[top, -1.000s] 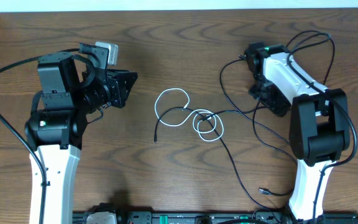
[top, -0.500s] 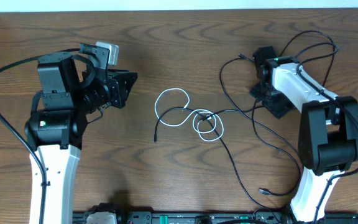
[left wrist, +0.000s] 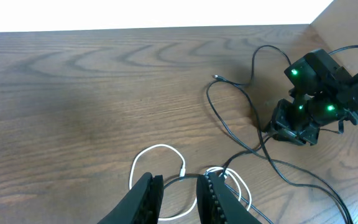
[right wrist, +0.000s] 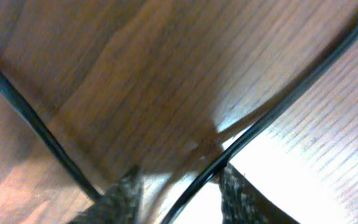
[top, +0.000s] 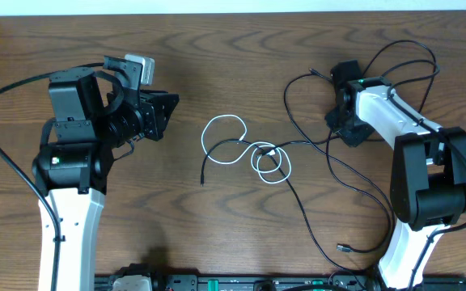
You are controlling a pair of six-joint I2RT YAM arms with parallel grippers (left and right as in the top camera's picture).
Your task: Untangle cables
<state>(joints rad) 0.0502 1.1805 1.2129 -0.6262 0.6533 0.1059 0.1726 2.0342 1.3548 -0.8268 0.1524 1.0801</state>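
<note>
Right end effector (right wrist: 176,179) half-closed, perhaps pinching cable (right wrist: 303,82)

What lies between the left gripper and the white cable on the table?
Only bare wood of the table. The overhead view shows nothing between the left gripper and the nearest loop of the white cable.

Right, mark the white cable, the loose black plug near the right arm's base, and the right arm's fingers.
white cable (left wrist: 156,147), left wrist view, top of its big loop.
black plug (top: 343,249), overhead view, the plug tip.
right fingers (right wrist: 244,196), right wrist view, the right-hand pad.
</note>
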